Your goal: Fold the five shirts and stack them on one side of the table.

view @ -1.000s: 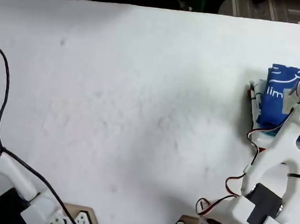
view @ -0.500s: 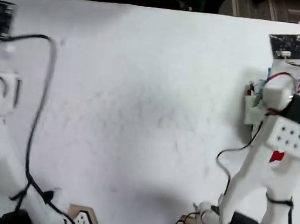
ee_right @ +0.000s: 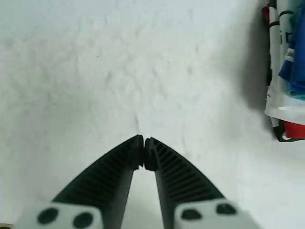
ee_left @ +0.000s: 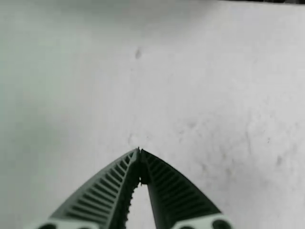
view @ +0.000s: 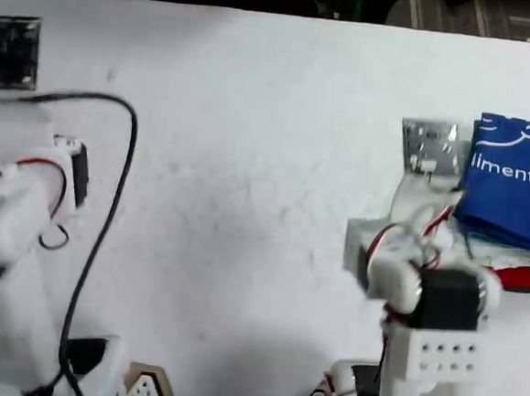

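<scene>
One shirt stack [view: 513, 195]; two arms [view: 10, 233] [view: 427, 302]; one table [view: 250, 160].

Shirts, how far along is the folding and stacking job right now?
Done: a folded stack, blue on top with white and red layers beneath, sits at one side of the table. In hand: nothing; the left end effector and right end effector are shut and empty above the table. Left: perhaps nothing, though I cannot count five shirts in the stack.
</scene>
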